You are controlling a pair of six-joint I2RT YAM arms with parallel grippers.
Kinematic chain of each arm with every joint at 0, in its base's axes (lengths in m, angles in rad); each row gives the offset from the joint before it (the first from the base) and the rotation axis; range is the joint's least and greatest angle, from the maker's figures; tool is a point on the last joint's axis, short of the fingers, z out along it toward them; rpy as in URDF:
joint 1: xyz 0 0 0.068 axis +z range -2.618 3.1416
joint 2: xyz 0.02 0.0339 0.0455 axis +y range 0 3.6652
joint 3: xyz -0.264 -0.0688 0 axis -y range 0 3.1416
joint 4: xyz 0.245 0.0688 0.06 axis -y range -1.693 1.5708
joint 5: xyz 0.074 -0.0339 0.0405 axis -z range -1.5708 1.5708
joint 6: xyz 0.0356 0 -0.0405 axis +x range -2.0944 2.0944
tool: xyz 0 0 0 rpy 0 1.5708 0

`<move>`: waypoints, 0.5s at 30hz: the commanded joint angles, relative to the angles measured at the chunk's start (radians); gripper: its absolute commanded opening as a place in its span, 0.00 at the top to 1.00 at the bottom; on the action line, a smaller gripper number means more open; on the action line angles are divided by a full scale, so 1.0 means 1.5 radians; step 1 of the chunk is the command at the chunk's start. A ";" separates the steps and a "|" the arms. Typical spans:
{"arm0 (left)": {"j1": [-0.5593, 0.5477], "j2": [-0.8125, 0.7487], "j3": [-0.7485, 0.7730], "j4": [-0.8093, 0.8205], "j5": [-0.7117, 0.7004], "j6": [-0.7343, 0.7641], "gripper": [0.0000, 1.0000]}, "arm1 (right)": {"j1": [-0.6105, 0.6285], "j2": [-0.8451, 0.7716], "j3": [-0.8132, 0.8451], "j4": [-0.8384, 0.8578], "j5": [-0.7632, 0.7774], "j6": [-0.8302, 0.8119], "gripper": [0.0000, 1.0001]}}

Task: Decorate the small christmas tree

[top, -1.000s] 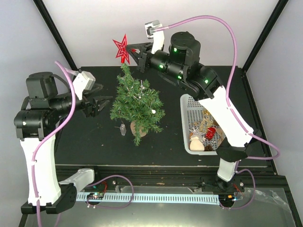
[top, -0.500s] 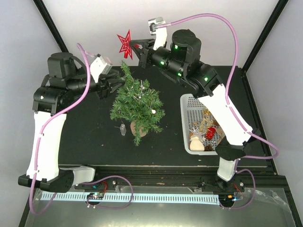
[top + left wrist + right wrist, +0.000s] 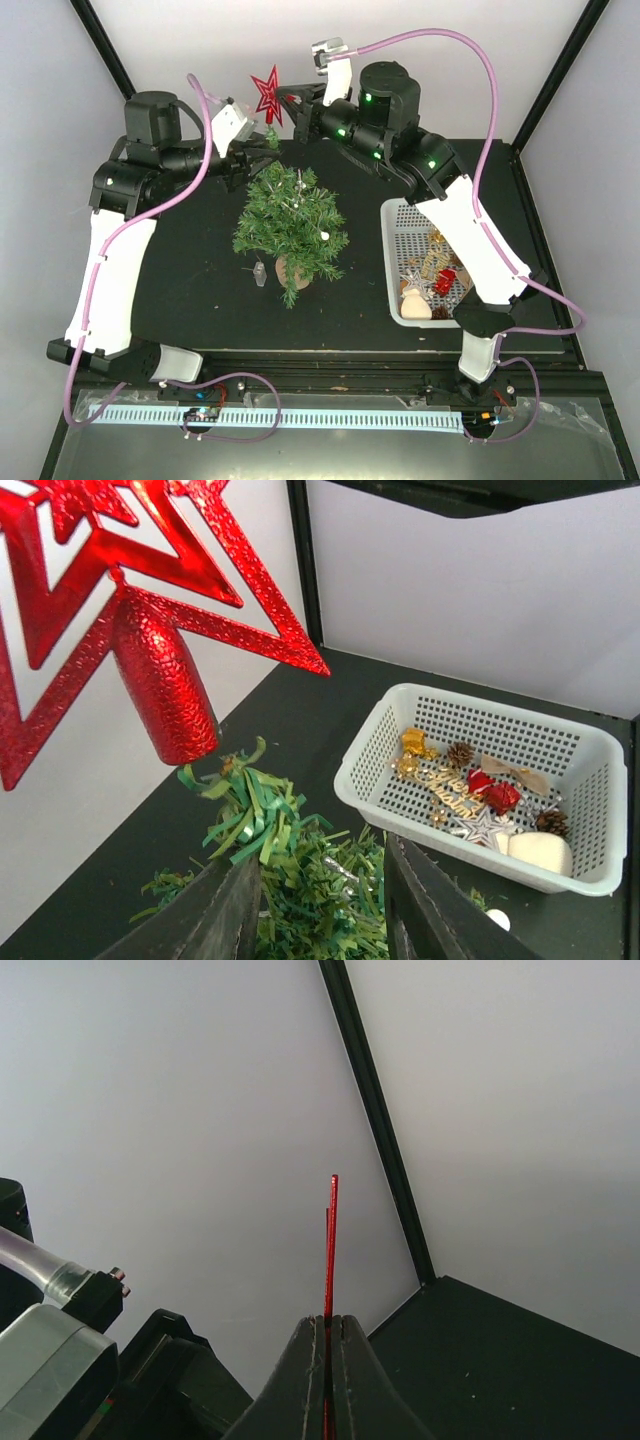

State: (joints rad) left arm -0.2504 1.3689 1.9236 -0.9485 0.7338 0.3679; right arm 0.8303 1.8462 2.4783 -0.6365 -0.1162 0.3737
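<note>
The glossy red star-shaped tree topper [image 3: 165, 680] is showing a fine pebbled embossing across its open frame and tube stem. The bushy dark green small christmas tree [image 3: 290, 215] is showing lighter green strips at its tip. The white perforated plastic basket [image 3: 372, 760] is displaying a regular grid of holes around gold, red, silver and cream pieces. The matte black counter [image 3: 190, 290] is appearing uniform.
</note>
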 commanded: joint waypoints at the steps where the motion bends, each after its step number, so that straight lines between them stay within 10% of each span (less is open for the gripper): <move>1: -0.010 0.010 0.028 0.017 -0.013 0.013 0.65 | -0.006 -0.002 0.014 -0.007 0.006 -0.017 0.99; 15: -0.016 0.017 0.032 0.017 -0.027 0.014 0.66 | -0.012 -0.006 0.008 -0.015 0.000 -0.023 0.99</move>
State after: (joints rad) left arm -0.2653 1.3834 1.9297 -0.9470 0.7063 0.3752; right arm 0.8169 1.8462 2.4783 -0.6498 -0.1146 0.3527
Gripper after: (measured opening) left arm 0.342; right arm 0.017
